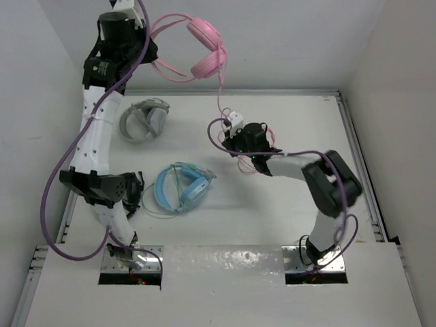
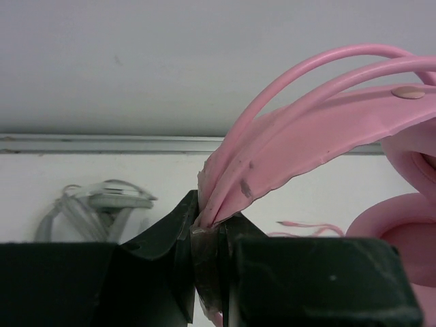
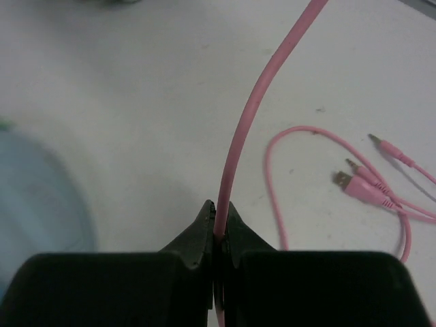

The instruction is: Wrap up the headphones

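Left gripper [image 2: 208,228] is clamped tight on the headband [image 2: 306,157] of the pink headphones [image 1: 208,48], holding them in the air above the far edge of the tabletop [image 1: 293,204]. Right gripper [image 3: 218,228], low over the tabletop, pinches their cable [image 3: 244,129], which rises toward the ear cups. Its plugs [image 3: 361,185] lie loose on the tabletop nearby. Blue headphones [image 1: 180,189] and grey headphones [image 1: 143,121] lie further left.
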Controlling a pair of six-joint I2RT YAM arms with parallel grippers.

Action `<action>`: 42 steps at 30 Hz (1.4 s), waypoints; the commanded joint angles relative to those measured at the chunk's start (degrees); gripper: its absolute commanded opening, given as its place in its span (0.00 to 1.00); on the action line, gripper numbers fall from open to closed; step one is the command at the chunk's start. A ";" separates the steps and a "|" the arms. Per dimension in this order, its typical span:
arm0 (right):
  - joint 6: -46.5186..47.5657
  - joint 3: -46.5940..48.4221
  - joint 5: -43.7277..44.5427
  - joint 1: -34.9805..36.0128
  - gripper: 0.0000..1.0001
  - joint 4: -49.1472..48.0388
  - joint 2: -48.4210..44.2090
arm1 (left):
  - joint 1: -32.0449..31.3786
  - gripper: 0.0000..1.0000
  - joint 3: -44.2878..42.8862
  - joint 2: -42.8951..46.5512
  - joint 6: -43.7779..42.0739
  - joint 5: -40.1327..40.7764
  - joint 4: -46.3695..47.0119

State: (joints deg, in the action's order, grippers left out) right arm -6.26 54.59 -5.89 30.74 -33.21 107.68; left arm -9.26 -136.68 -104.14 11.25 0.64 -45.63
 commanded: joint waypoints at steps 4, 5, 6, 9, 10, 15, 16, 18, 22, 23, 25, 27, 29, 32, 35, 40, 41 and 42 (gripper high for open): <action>23.63 7.06 -16.35 8.62 0.00 38.76 -24.78 | -1.46 0.00 2.21 -7.91 -11.56 14.89 13.01; 27.49 9.72 -15.21 11.33 0.00 49.45 -25.67 | -2.68 0.00 2.12 -9.84 -14.21 16.30 14.85; 28.75 12.62 -13.90 12.31 0.00 53.82 -26.55 | -3.39 0.00 2.21 -10.64 -15.80 18.75 16.00; 29.38 23.52 -12.92 14.34 0.00 65.10 -26.29 | -6.64 0.00 4.31 -11.79 -20.64 20.62 20.13; 28.59 27.81 -13.01 14.43 0.00 66.16 -25.86 | -7.78 0.00 4.67 -11.88 -21.00 19.67 20.40; 27.97 37.60 -3.55 14.17 0.00 67.84 -25.59 | -12.18 0.00 8.35 -10.83 -28.87 18.34 20.14; 29.54 40.05 4.06 14.17 0.00 67.67 -25.68 | -13.49 0.00 10.19 -10.21 -30.74 18.25 20.40; 31.56 42.17 11.31 12.42 0.00 66.61 -25.41 | -13.77 0.00 15.38 -7.49 -34.43 15.38 20.93; 35.09 52.09 23.89 6.36 0.00 66.17 -20.86 | -13.94 0.00 21.09 -2.49 -40.42 7.02 17.16; 35.00 53.85 26.43 3.22 0.00 65.65 -19.89 | -14.21 0.00 22.24 -1.60 -41.38 4.65 16.54; 34.31 55.01 28.38 -1.09 0.00 60.93 -18.83 | -15.00 0.00 24.44 0.50 -44.20 2.18 13.39; 32.99 57.28 28.31 -3.75 0.00 59.32 -17.42 | -15.70 0.00 23.66 1.13 -45.52 -2.12 10.22; 30.61 59.48 26.12 -7.34 0.00 58.97 -14.36 | -16.32 0.00 22.43 1.57 -46.40 -6.07 4.60; 27.19 60.11 23.83 -10.78 0.00 57.12 -11.71 | -17.11 0.00 20.93 2.62 -46.32 -12.48 -1.64; 22.10 60.90 19.52 -13.86 0.00 57.21 -9.43 | -17.46 0.00 18.48 3.68 -43.86 -19.35 -6.13; 12.15 60.37 11.26 -19.05 0.00 56.68 -7.22 | -17.46 0.00 11.80 3.94 -39.91 -28.39 -11.59; 11.98 61.33 10.73 -19.05 0.00 56.68 -6.87 | -17.46 0.00 11.53 4.12 -39.46 -29.81 -11.85; 11.19 61.60 10.12 -19.05 0.00 56.59 -6.43 | -17.46 0.00 11.18 4.20 -39.55 -31.22 -12.81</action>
State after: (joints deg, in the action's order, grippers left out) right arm 10.94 113.30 8.82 12.14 26.63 101.47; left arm -26.33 -121.67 -104.44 -31.55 -20.03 -56.77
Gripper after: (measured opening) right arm 0.010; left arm 0.110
